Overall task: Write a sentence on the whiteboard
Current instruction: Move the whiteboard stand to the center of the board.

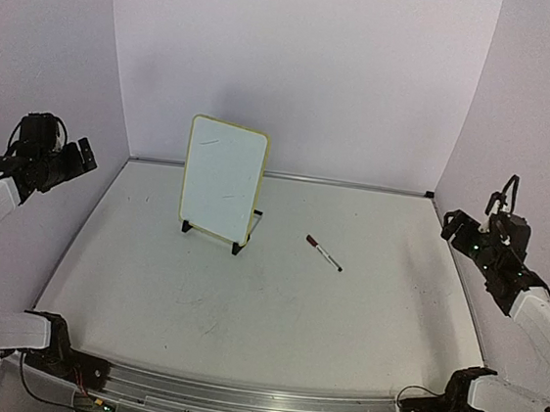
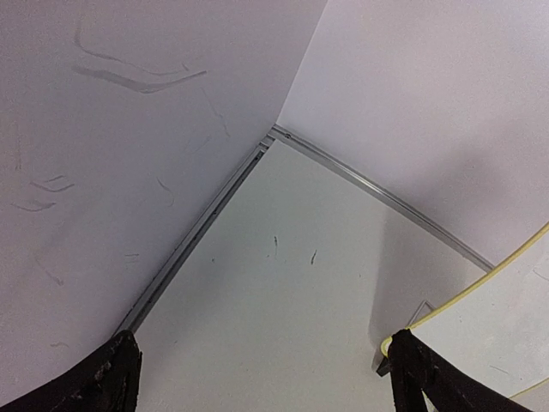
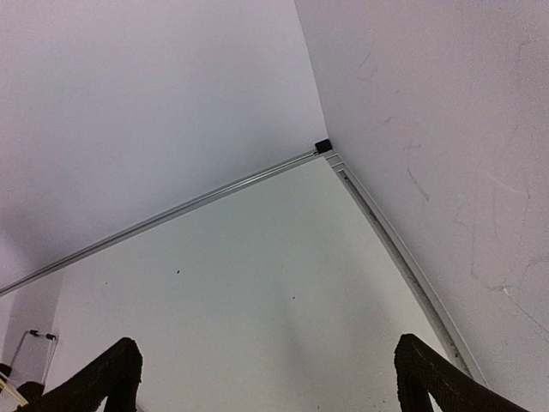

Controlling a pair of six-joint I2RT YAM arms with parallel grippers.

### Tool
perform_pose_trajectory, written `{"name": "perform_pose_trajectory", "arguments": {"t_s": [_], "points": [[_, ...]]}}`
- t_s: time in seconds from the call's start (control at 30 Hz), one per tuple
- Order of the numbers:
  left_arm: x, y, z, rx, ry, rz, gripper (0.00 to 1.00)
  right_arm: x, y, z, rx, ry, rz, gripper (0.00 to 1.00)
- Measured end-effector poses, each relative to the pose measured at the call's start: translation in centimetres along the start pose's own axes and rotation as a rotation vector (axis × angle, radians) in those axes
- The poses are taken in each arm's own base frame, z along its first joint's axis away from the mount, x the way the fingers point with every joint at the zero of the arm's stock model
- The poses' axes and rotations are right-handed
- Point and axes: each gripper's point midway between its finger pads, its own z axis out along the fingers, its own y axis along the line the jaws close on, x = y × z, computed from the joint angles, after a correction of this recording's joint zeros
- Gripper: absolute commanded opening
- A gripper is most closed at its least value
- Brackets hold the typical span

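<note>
White walls close the table [image 1: 244, 311] in on three sides, with a metal rail [image 1: 356, 184] along the far edge.

Left edge: the left gripper [image 1: 81, 158] hangs high above the table's left edge. In its wrist view the two fingers [image 2: 111, 378] stand wide apart with nothing between them. It looks down at the far left corner, and the board's yellow frame shows at the right of that view. Judged a parked pose, out of the work area.

Left of centre, towards the far edge: the whiteboard [image 1: 223, 179] stands upright on its black feet [image 1: 187, 226], face to the arms. That suits writing from the near side. The sentence is not on it; only faint smudges show.

Right of the board, near it but apart: a marker [image 1: 323, 253] lies flat on the table, its red end towards the board. No gripper is close to it. It lies on the right arm's side of the board, so the right arm looks the likelier one to fetch it.

Right edge: the right gripper [image 1: 453, 228] is raised over the table's right edge. Its fingers [image 3: 111, 373] are spread wide and hold nothing, and its wrist view takes in the far right corner.

Judgement: the task is at its start. The pick-up of the marker comes first.
</note>
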Motion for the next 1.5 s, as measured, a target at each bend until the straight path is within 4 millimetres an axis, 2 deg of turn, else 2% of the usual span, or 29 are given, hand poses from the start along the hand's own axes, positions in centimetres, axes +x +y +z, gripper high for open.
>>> {"name": "perform_pose_trajectory", "arguments": {"t_s": [0.13,0.2,0.33,0.43,0.63,0.83,0.93,1.07,1.17,1.3,1.5], "points": [[-1.5,-1.5,-0.4,0.028,0.057,0.056,0.99,0.3,2.2,0.6,-0.073,0.086,0.008,0.94],[-1.9,-2.4,-0.6,0.06,0.078,0.1,0.99,0.6,4.1,0.6,-0.106,0.12,-0.006,0.95],[-1.6,-3.8,-0.7,0.139,0.106,0.181,0.99,3.2,10.4,-0.3,-0.198,0.201,-0.062,0.95],[-0.6,-4.3,-0.4,0.181,0.129,0.217,0.99,5.9,14.9,-1.1,-0.239,0.261,-0.086,0.94],[3.5,-4.0,0.8,0.225,0.224,0.252,0.99,12.4,22.9,-2.4,-0.241,0.343,-0.163,0.93],[4.0,-4.2,0.8,0.25,0.238,0.256,0.99,19.8,31.6,-4.0,-0.272,0.386,-0.217,0.87],[4.1,-4.4,0.7,0.261,0.237,0.254,0.99,23.3,35.0,-4.0,-0.292,0.412,-0.228,0.8],[4.4,-4.6,0.5,0.282,0.245,0.251,0.99,27.8,37.4,-3.0,-0.286,0.438,-0.251,0.73],[4.5,-4.8,0.5,0.29,0.248,0.25,0.99,30.2,38.6,-1.9,-0.278,0.447,-0.264,0.7],[4.6,-5.0,0.4,0.305,0.253,0.248,0.99,32.2,39.8,-0.7,-0.269,0.441,-0.278,0.66],[4.7,-5.1,0.4,0.312,0.259,0.247,0.99,34.0,41.5,1.2,-0.258,0.395,-0.312,0.62]]}}
